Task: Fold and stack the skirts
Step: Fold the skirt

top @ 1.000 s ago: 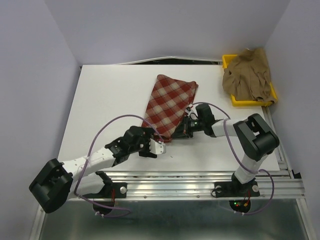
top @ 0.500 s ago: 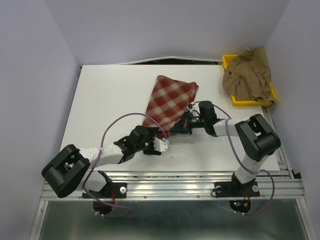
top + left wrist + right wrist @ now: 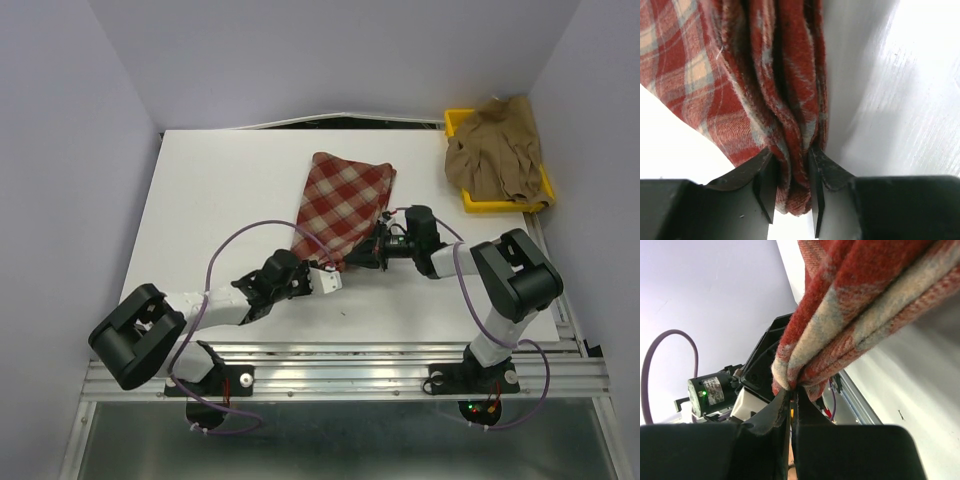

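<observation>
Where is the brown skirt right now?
In the top view, the brown skirt lies crumpled on the yellow tray at the far right corner of the table, apart from the plaid skirt.

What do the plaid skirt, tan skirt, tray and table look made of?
Plaid skirt: woven, woolly-looking cloth, matte; fuzzy nap and soft thick folds show up close.
Tan skirt: thin matte fabric, crumpled limply; fibre unclear.
Tray: likely plastic, uniform bright yellow, rigid rim.
Table: hard white board, faint sheen, probably painted or laminated.
</observation>
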`<state>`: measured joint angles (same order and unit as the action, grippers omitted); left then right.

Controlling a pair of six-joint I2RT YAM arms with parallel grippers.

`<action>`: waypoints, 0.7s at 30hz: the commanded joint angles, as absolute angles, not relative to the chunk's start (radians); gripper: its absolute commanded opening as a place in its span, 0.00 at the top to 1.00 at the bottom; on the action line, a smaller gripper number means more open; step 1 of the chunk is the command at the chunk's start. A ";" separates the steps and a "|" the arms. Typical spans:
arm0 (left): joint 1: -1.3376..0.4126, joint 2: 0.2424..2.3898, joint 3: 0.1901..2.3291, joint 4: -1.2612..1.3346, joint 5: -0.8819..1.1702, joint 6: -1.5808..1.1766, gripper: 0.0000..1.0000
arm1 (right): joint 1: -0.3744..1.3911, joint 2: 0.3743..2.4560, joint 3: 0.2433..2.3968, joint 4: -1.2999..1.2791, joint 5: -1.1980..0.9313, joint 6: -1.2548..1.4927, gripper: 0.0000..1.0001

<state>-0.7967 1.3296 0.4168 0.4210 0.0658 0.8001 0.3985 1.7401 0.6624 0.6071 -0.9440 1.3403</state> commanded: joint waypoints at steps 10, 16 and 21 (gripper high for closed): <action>-0.804 1.322 0.525 0.325 0.178 0.672 0.24 | 0.393 1.709 0.655 0.718 -0.960 1.413 0.99; -0.804 1.402 0.563 0.345 0.100 0.692 0.28 | 0.384 1.713 0.640 0.788 -0.960 1.480 0.99; -0.804 1.462 0.601 0.371 0.038 0.663 0.38 | 0.383 1.709 0.617 0.810 -0.965 1.515 0.99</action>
